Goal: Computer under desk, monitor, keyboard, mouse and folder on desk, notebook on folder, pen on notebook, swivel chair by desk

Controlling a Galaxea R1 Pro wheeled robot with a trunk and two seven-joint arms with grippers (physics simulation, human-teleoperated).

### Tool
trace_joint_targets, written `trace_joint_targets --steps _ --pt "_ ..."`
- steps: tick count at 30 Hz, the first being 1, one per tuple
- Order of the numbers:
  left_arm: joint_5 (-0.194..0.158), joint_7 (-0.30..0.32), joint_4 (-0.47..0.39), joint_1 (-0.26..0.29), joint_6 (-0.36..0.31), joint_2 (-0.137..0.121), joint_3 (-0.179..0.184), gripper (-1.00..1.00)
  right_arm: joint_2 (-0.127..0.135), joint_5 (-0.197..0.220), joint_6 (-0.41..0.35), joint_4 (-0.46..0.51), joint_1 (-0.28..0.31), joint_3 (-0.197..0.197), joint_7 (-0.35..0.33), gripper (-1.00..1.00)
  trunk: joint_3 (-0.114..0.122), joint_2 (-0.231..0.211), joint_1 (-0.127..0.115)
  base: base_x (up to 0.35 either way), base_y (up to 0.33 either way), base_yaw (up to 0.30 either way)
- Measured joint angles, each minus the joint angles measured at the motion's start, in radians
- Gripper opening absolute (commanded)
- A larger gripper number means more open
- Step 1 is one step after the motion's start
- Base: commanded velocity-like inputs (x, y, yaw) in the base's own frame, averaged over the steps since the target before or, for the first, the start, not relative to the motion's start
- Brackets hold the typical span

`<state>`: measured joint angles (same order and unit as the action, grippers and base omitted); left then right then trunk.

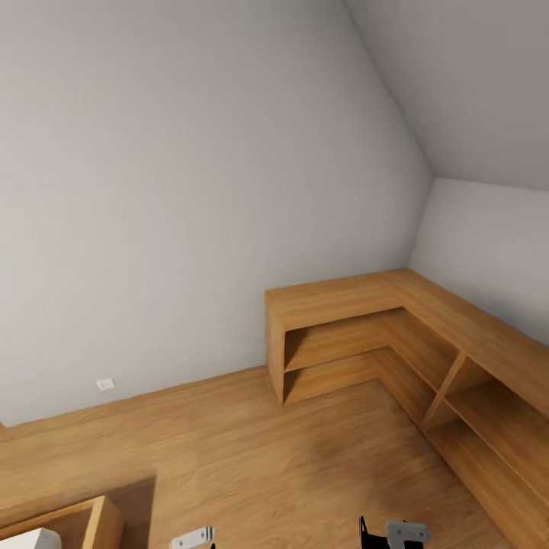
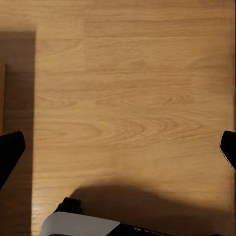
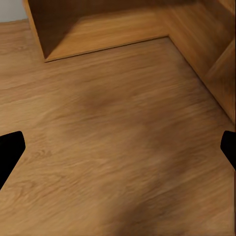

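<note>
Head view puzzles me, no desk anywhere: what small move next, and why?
Probably turn the base to look elsewhere: ahead are just an L-shaped wooden shelf unit in the corner and wood floor. Both grippers, left and right, have fingers spread, holding nothing.

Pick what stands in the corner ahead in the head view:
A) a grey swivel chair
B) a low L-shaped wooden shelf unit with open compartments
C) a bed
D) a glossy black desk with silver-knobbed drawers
B: the low L-shaped wooden shelf unit wraps the corner along both walls, its open compartments facing the wooden floor.
</note>
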<state>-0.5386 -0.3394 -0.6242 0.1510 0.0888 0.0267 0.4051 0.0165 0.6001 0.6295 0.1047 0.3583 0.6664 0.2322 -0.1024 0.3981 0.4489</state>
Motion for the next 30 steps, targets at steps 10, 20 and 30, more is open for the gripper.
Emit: trace_joint_targets --steps 10,20,30 --pt "0.0 0.0 0.0 0.0 0.0 -0.001 0.0 1.0 0.0 0.001 -0.003 0.0 0.0 0.0 0.0 1.0 0.0 0.0 0.0 0.323 0.009 -0.299" --pt "0.0 0.0 0.001 0.0 0.0 -0.001 0.0 1.0 -0.001 0.003 -0.005 0.0 0.0 0.001 0.0 1.0 0.0 0.0 0.0 0.316 0.099 -0.299" --pt "0.0 0.0 0.005 0.0 0.0 -0.001 0.0 1.0 -0.002 0.005 -0.006 0.0 0.0 0.0 0.0 1.0 0.0 0.0 0.0 0.098 0.019 -0.3"
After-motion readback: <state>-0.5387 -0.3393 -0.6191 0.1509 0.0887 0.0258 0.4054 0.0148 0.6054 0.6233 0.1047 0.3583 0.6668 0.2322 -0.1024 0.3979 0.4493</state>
